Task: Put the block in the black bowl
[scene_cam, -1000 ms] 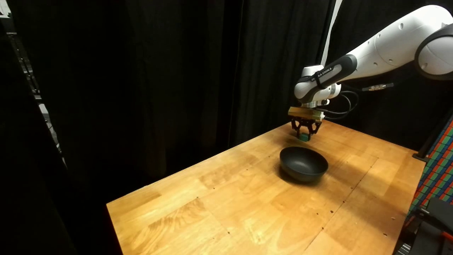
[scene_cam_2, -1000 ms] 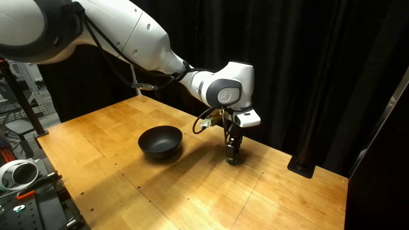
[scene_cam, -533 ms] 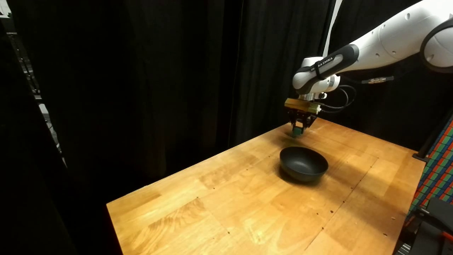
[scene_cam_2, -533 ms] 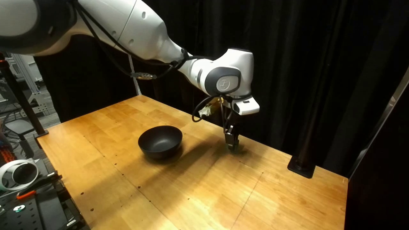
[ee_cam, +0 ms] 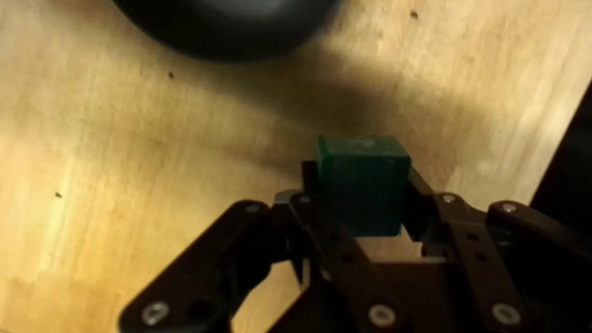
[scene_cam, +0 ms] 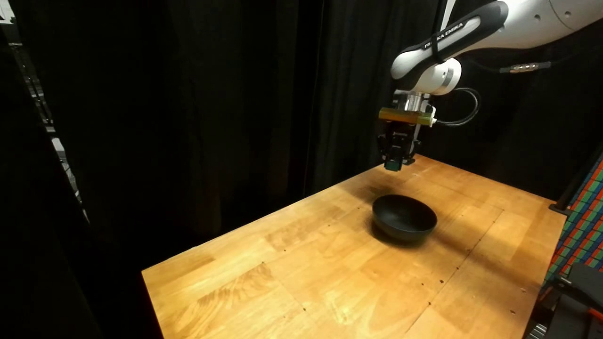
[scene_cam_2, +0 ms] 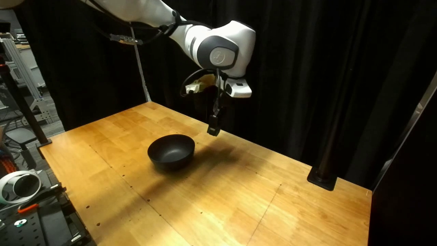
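The small green block (ee_cam: pixel 363 194) is between the two black fingers of my gripper (ee_cam: pixel 365 203) in the wrist view, with a finger pressed on each side. In an exterior view the block (scene_cam: pixel 392 165) shows as a green patch at the fingertips of the gripper (scene_cam: pixel 395 160), above the table. In an exterior view the fingers (scene_cam_2: pixel 213 130) hide the block. The black bowl (scene_cam: pixel 404 219) stands upright on the table and looks empty; it also shows in an exterior view (scene_cam_2: pixel 171 152). Its near part (ee_cam: pixel 231 37) shows at the top of the wrist view, apart from the block.
The wooden table (scene_cam: pixel 339 278) carries the bowl. Dark curtains (scene_cam: pixel 212 117) hang behind its back edge. A black post base (scene_cam_2: pixel 322 177) stands on the table near that edge. A black cart with a white ring-shaped object (scene_cam_2: pixel 20 187) is beside the table.
My gripper has risen higher above the table with the block in it and has moved closer to the bowl. The bowl has not moved.
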`<state>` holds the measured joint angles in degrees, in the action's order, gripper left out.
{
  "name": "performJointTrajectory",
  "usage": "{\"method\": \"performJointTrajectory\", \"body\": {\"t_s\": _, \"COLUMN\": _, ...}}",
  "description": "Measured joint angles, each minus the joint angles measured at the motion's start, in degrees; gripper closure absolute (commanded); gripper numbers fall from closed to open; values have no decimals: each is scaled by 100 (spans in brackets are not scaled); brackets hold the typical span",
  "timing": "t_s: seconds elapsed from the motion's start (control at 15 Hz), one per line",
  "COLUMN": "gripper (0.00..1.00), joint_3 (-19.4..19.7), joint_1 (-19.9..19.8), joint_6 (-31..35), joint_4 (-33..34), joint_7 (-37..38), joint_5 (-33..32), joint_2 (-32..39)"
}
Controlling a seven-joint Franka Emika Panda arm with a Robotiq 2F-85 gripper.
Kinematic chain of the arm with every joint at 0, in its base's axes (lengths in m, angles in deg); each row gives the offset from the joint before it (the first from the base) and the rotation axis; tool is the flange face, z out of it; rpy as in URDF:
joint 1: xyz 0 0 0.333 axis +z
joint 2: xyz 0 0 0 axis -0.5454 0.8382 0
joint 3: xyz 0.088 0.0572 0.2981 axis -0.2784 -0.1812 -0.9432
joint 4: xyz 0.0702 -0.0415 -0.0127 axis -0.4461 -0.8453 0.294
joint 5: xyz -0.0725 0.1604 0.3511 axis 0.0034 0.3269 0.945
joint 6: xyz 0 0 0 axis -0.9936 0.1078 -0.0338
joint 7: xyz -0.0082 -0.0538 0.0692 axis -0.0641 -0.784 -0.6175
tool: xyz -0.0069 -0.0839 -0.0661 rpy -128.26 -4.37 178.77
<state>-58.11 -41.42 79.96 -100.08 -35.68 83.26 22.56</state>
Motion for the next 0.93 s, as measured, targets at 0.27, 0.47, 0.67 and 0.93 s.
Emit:
{"method": "performJointTrajectory", "body": {"t_s": 0.27, "gripper": 82, "joint_3": -89, "joint_1": 46, "joint_6": -161, "joint_4": -1071, "joint_7": -422, "joint_5": 307, "joint_2": -493}}
{"method": "performJointTrajectory", "body": {"t_s": 0.47, "gripper": 50, "joint_3": -109, "joint_1": 102, "joint_6": -156, "joint_4": -1790, "joint_7": -784, "joint_5": 530, "joint_2": -803}}
{"method": "performJointTrajectory", "body": {"t_s": 0.67, "gripper": 19, "joint_3": -122, "joint_1": 207, "joint_6": -132, "joint_4": -2281, "joint_7": -1082, "joint_5": 701, "joint_2": -990}}
{"method": "performJointTrajectory", "body": {"t_s": 0.93, "gripper": 0, "joint_3": -91, "joint_1": 359, "joint_6": 49, "joint_4": -2775, "joint_7": -1259, "joint_5": 730, "joint_2": -1452}}
